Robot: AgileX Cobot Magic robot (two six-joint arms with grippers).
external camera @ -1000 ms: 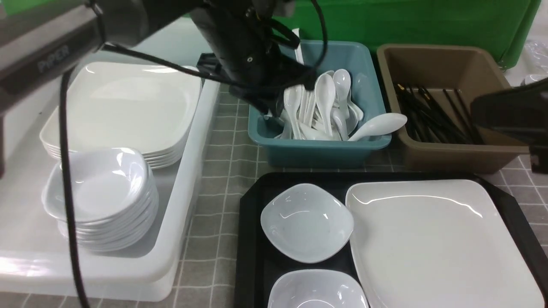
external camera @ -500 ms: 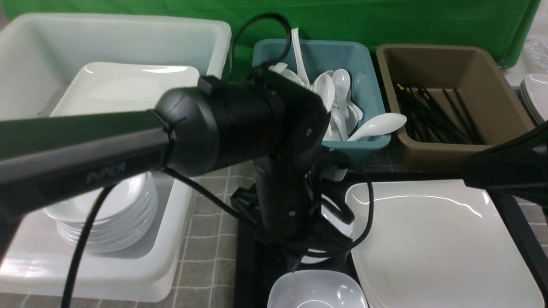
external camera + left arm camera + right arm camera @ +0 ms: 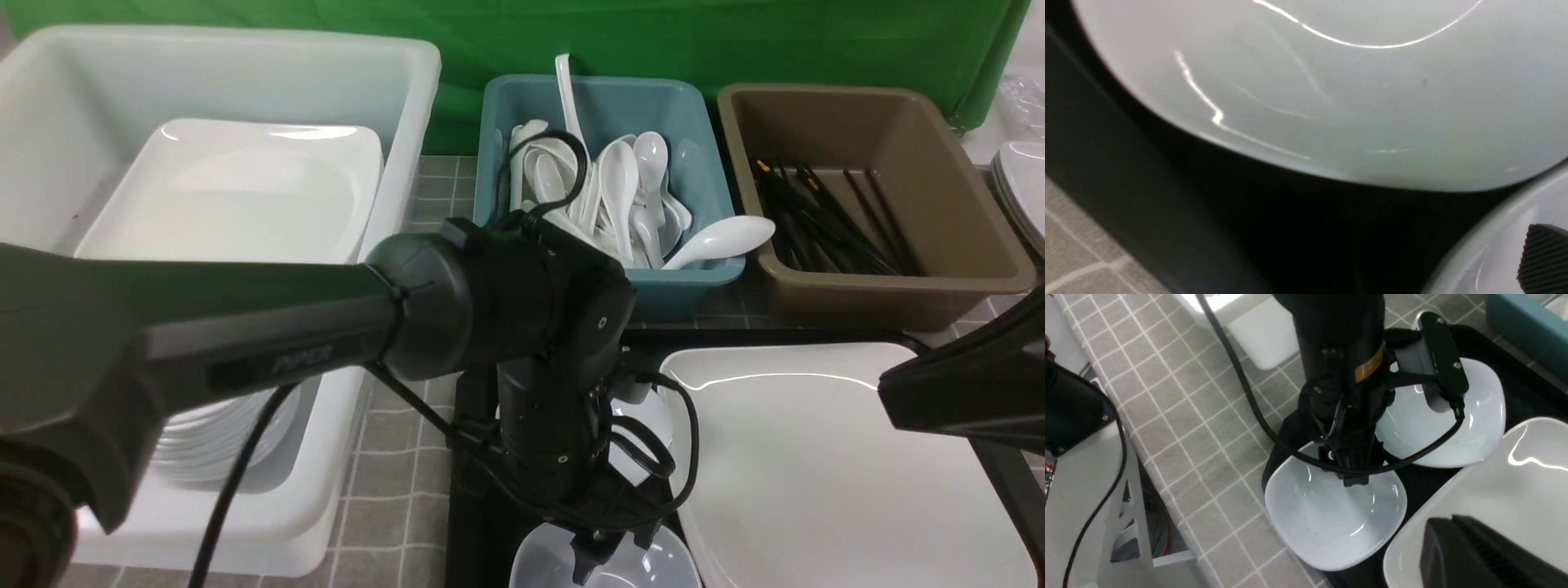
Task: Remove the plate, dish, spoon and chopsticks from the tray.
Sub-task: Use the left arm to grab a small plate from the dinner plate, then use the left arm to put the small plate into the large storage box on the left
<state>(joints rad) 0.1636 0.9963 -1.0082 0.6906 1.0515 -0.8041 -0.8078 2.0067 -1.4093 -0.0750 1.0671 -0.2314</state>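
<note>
The black tray (image 3: 472, 490) holds the large white plate (image 3: 816, 474) and two small white dishes. My left gripper (image 3: 611, 557) points straight down at the far rim of the near dish (image 3: 1331, 516), open. One ribbed finger pad (image 3: 1544, 258) hangs inside that dish; the other is out of sight. The far dish (image 3: 1457, 428) lies just beyond, mostly hidden behind the arm in the front view. My right gripper (image 3: 1443, 524) is shut and empty, high over the plate's right edge. Spoons (image 3: 620, 188) lie in the teal tub and chopsticks (image 3: 824, 216) in the brown tub.
A big white bin (image 3: 400, 106) on the left holds a stack of plates (image 3: 245, 196) and stacked small dishes. The teal tub (image 3: 686, 286) and brown tub (image 3: 890, 306) stand right behind the tray. More plates sit at the far right edge (image 3: 1020, 188).
My left arm has swung from the teal tub down onto the tray's near dish, and its jaws have opened. The right gripper has moved back toward me over the plate.
</note>
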